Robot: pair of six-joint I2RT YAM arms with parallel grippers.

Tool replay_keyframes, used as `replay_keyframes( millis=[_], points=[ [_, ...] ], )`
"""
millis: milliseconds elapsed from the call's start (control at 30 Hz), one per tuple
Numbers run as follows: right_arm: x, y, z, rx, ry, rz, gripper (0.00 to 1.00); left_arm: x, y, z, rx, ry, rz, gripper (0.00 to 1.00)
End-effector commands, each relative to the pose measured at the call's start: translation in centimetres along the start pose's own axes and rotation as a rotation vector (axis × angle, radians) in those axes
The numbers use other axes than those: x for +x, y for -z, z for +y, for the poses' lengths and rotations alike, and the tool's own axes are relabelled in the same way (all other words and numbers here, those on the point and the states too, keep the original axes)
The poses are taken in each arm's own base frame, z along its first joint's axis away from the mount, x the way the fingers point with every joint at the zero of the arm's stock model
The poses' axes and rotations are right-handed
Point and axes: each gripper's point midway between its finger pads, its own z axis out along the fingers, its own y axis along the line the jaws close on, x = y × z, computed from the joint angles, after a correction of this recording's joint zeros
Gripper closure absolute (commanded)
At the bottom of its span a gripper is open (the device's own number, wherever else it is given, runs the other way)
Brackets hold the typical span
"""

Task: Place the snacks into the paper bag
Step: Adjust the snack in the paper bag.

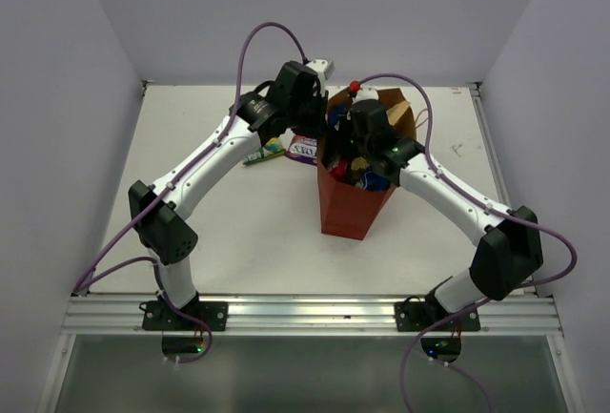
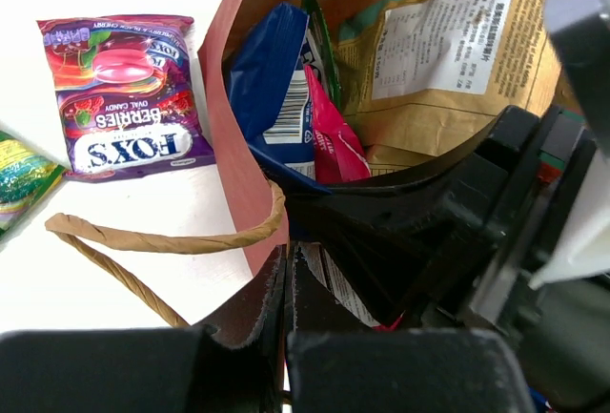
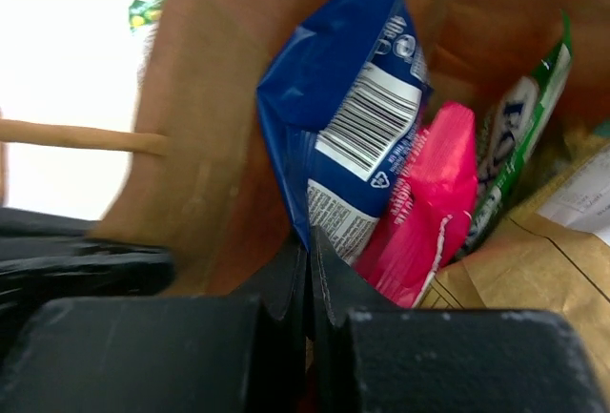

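The paper bag (image 1: 348, 211) stands upright on the table (image 1: 238, 241), mouth open. Several snacks stand on end inside it. A blue-and-white packet (image 3: 343, 117) leans against the bag's inner wall. A pink packet (image 3: 429, 203) presses against that one, and a slim green packet (image 3: 519, 136) sits just past the pink. A tan-brown packet (image 2: 448, 60) fills the bag's far side, label up.

The right gripper (image 3: 308, 251) reaches down into the bag's mouth. Its fingers are pressed together on the lower corner of the blue-and-white packet.

The left gripper (image 2: 288, 275) sits at the bag's rim, on the side toward the loose packets. Its fingers are clenched on the bag's red-brown wall, close to where a twine handle (image 2: 162, 241) loops outward above the table.

Outside the bag, just beside that pinched wall, a purple candy packet (image 2: 124, 93) lies flat. A second small green packet (image 2: 19, 179) lies farther out from the bag, beyond the purple one.
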Motion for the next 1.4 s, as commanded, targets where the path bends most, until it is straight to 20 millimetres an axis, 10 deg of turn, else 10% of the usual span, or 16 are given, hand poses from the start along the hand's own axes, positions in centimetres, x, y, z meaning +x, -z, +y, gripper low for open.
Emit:
replay_keyframes(
  millis=[0,267,433,567,800,1200,1367],
  points=[
    [3.0,0.2,-2.2,0.115,-0.026,0.128,1.0,-3.6,2.0,-2.1,0.069,-0.001,-0.12,1.0],
    [0.9,2.1,-0.5,0.057,-0.002,0.159,1.0,-2.0,0.9,-1.2,0.044,-0.001,-0.079,1.0],
    [-4.8,6.7,0.5,0.017,0.039,0.037,0.64,-2.3,1.7,-0.9,0.024,-0.009,-0.097,1.0],
    [-7.5,10.9,-0.9,0.077,0.066,-0.042,0.41,-2.1,1.6,-0.7,0.022,-0.012,-0.092,1.0],
    [-9.0,14.9,-6.6,0.365,0.087,-0.119,0.32,-1.6,1.5,-0.5,0.016,-0.014,-0.082,1.0],
    [-5.2,12.5,-13.3,0.483,-0.009,0.007,0.31,-1.4,1.6,-0.2,0.009,-0.017,-0.079,1.0],
    [-4.0,10.2,-14.3,0.455,-0.047,0.032,0.45,-1.3,1.6,-0.1,0.009,-0.021,-0.075,1.0]
  ],
)
